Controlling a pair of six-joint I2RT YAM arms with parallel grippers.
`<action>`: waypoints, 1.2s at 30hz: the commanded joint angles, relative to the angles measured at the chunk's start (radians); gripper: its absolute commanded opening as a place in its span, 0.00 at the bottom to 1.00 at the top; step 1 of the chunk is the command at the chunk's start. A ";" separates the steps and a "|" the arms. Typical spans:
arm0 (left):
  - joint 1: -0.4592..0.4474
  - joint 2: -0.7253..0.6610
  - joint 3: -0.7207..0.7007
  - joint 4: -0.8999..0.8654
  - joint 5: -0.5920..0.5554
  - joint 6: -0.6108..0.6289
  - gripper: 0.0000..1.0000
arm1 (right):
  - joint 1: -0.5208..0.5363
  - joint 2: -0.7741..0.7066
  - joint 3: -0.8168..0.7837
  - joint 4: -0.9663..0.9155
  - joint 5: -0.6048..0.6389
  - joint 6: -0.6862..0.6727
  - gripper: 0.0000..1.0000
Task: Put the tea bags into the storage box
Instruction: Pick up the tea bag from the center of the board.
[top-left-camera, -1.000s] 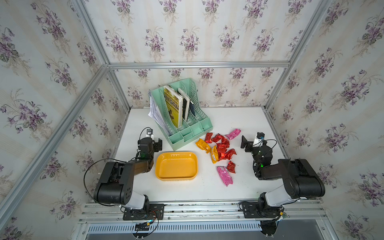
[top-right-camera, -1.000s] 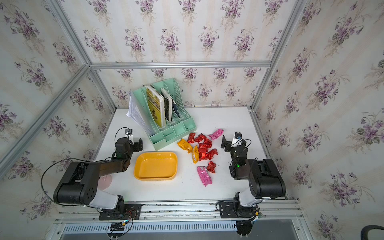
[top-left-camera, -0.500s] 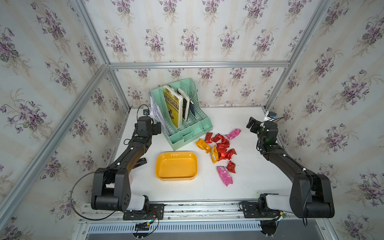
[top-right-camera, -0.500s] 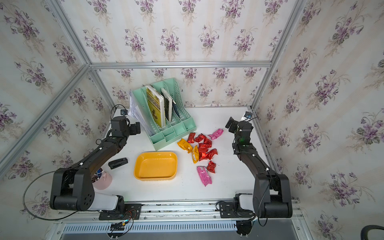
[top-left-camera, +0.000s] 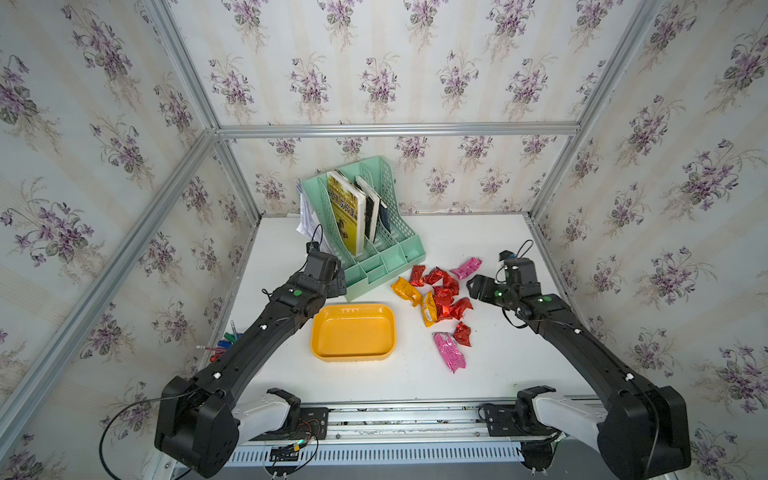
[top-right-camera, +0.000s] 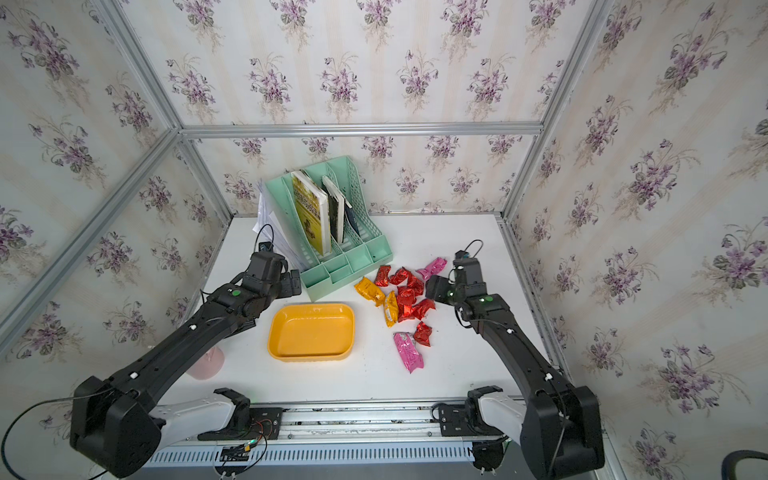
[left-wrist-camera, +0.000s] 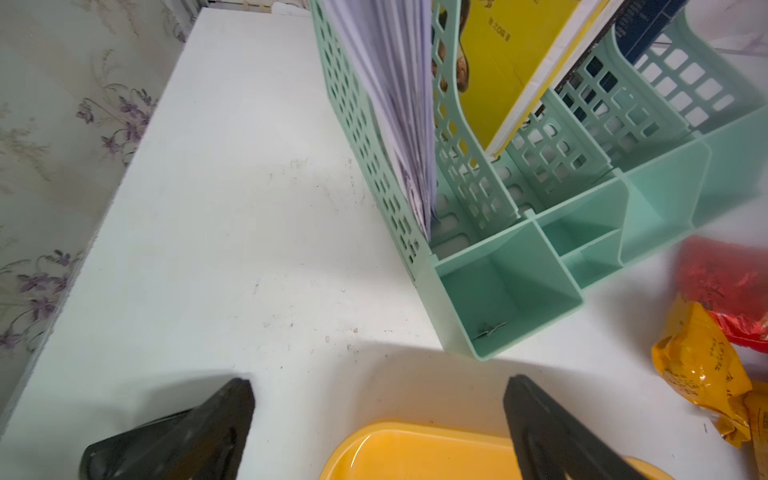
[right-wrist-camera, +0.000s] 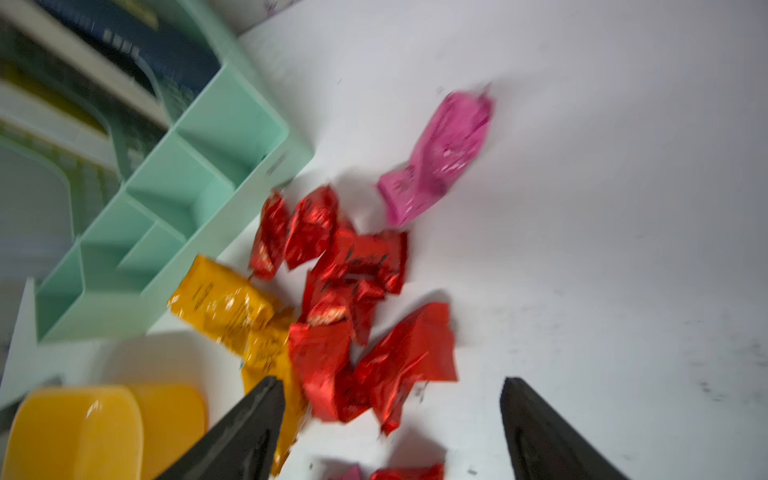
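The right gripper (top-left-camera: 474, 287) hung just beside the heap of tea bags (top-left-camera: 441, 296), its jaws spread apart and nothing between them. In its wrist view the two black fingers (right-wrist-camera: 249, 419) framed the near edge of the pile. The heap lay directly ahead of this gripper, toward the robot's left, and the yellow storage box (top-left-camera: 353, 332) sat beyond it on the same side. The pile therefore stood between the gripper and the empty box.

The nearest red sachet (right-wrist-camera: 409, 357) lay crumpled, with its long axis slanted across the gap between the fingers. It was neither square to the gap nor in line with it, so a small wrist turn would probably suit a pinch across its narrow width.

The left gripper (left-wrist-camera: 379, 380) was also spread and empty. It hovered over the far rim of the box beside the mint green file rack (top-left-camera: 386, 257), well apart from most sachets (only red and orange ones (left-wrist-camera: 698, 353) showed at the edge of its view). The right arm was plainly the nearer. One long pink sachet (top-left-camera: 449, 352) lay apart from the heap, closer to the robot.
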 joint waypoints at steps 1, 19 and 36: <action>-0.004 -0.051 0.031 -0.155 -0.083 -0.054 0.99 | 0.186 0.024 0.037 -0.134 0.054 0.015 0.80; -0.008 -0.139 -0.071 -0.165 0.077 -0.206 0.99 | 0.498 0.227 0.008 -0.247 0.225 0.172 0.73; -0.008 -0.311 -0.227 -0.196 0.095 -0.293 0.99 | 0.500 0.222 -0.117 -0.078 0.206 0.214 0.48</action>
